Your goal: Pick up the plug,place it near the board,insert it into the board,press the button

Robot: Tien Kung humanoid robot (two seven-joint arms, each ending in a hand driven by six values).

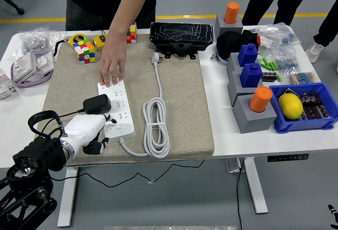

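So we've got the white power strip [117, 108] lying on the beige mat [179, 108] that covers the middle of the counter [227, 140], and we'll use the strip as our landmark. The black plug [97, 104] sits pushed into the strip's left side, about halfway along it, with its thin black cable running off to the left.

Our left hand [88, 131] is at the strip's near-left corner, just beside it, maybe touching. Its black fingers [100, 141] are loosely curled downward and we don't see anything held in them. Only a fingertip of the right hand is in the shot, at the lower right edge.

A person's hand [112, 64] reaches over from the far side and rests flat on the strip's far end, pinning it down.

Right of the strip its own white cord [156, 124] lies coiled, and the cord's white plug [156, 57] lies further back on the mat. Beyond the strip's far-left end there's a colourful cube [85, 49]. Well off to the right of the strip sits a blue bin [322, 120] holding a lemon [290, 105].
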